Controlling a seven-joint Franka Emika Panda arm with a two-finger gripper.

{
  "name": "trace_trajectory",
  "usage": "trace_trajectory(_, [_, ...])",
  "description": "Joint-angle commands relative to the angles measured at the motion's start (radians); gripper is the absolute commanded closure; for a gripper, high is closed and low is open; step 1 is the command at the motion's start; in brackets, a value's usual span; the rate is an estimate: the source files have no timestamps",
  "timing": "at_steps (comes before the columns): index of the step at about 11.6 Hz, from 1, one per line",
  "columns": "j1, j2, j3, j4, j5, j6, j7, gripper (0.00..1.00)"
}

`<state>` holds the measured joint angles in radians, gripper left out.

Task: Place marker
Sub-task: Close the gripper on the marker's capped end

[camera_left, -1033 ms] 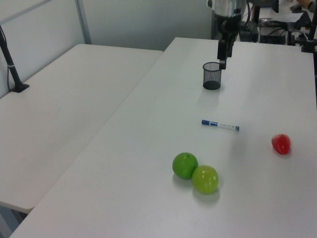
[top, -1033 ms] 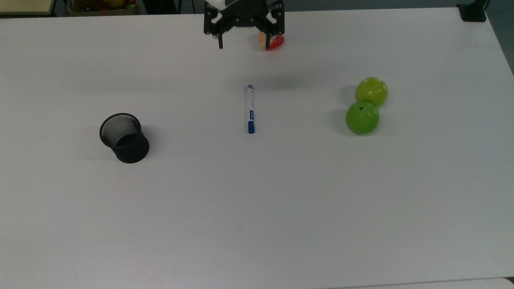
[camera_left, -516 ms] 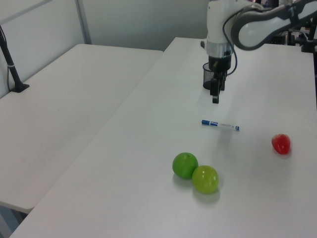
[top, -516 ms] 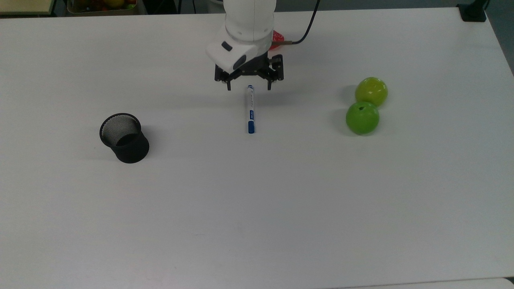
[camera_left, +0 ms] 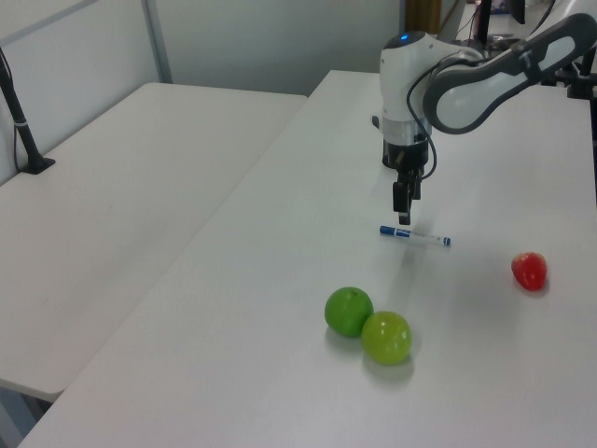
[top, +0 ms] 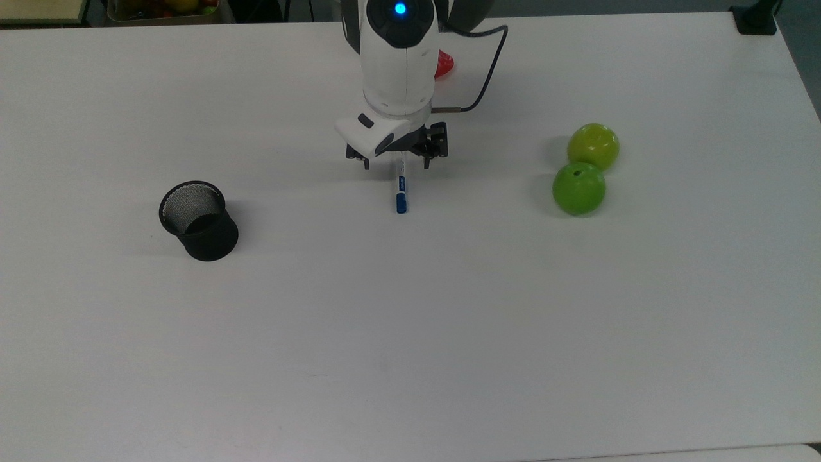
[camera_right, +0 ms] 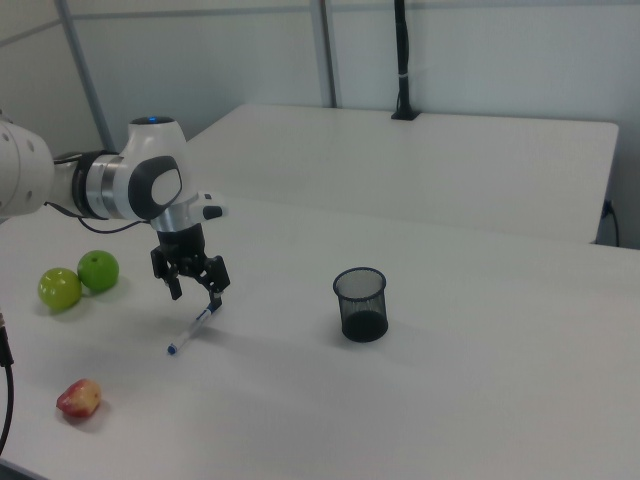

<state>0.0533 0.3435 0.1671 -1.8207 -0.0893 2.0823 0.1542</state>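
Desk (top: 410, 333): a wide white surface carrying every item; a second white desk (camera_left: 121, 187) stands alongside it at the left view's left.

Arm (top: 397, 58): a white robot arm reaches down over the middle of the desk, a blue light glowing on its top joint and a black cable looping off toward the top view's right.

Hand (top: 396, 165): the black two-finger hand points straight down, its fingers spread apart and holding nothing. In the top view the fingertips stand on either side of the marker's upper half; in the right view (camera_right: 193, 291) they hang just above the marker's far end.

Pen cup (top: 199, 220): a black mesh cup stands upright and well apart from the marker, toward the top view's left; in the right view (camera_right: 361, 304) it sits to the marker's right.

Green apples (top: 579, 188): two apples touch each other near the top view's right, the yellower one (top: 593, 146) farther back.

Red apple (camera_right: 79, 398): a red and yellow apple lies by itself at the right view's lower left; in the top view (top: 443, 64) it peeks out from behind the arm.

Marker (top: 401, 192): the white marker lies flat on the desk at its centre, its blue cap pointing toward the top view's bottom, between the pen cup and the green apples.
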Motion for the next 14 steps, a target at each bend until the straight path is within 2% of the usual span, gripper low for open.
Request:
trace_trajectory(1, [0.005,0.035,-0.003,-0.006,-0.047,0.070,0.047,0.00])
trace_trajectory(4, [0.010,0.072,-0.003,-0.003,-0.076,0.101,0.048,0.12])
trace_trajectory(8, [0.010,0.075,-0.003,-0.002,-0.083,0.111,0.048,0.31])
trace_trajectory(12, [0.011,0.075,-0.003,0.000,-0.083,0.111,0.048,0.68])
trace_trajectory(14, [0.011,0.075,-0.003,0.000,-0.083,0.111,0.048,0.81])
